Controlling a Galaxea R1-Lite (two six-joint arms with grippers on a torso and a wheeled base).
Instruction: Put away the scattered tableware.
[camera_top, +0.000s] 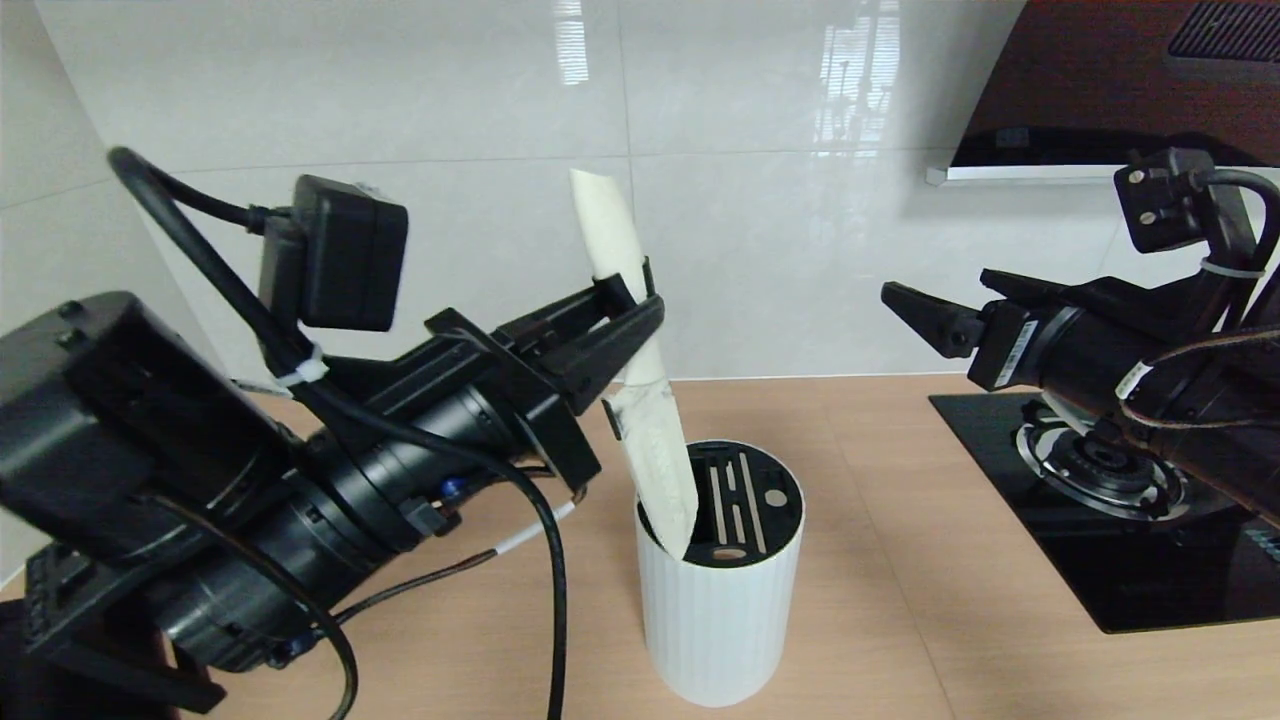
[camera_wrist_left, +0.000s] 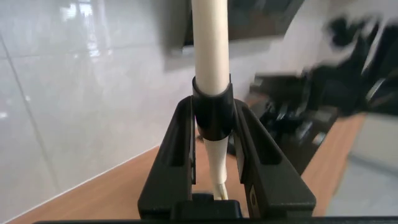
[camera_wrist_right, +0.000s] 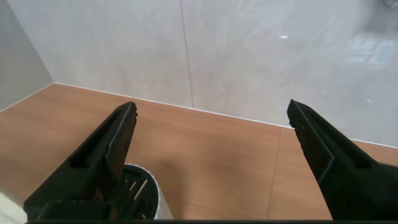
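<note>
Head view: your left pincer (camera_top: 640, 315) is pinching a white knife (camera_top: 655, 445) by its cream handle, just above the white ribbed holder (camera_top: 720, 610). The knife stands nearly upright w/ a slight tilt, handle up. Its blade tip is still outside the slots, over the holder's black slotted top, at the edge nearest that pincer. The holder stands upright on the wooden counter (camera_top: 880, 480). Slots in its top show beside the blade.

Left wrist view: both fingers (camera_wrist_left: 180, 149) sit pressed against the handle, one on each side, w/ the handle rising straight between them.

Right wrist view: your right pincer (camera_wrist_right: 211, 112) is spread wide w/ nothing between the fingers. It hangs in the air to the right of the holder, well apart from it & higher than its top. A bit of the holder's top shows just past one finger.

A black hob (camera_top: 1100, 470) w/ a gas burner lies in the counter right of the holder, under your right arm. A dark range hood (camera_top: 1100, 80) hangs on the tiled wall behind.
</note>
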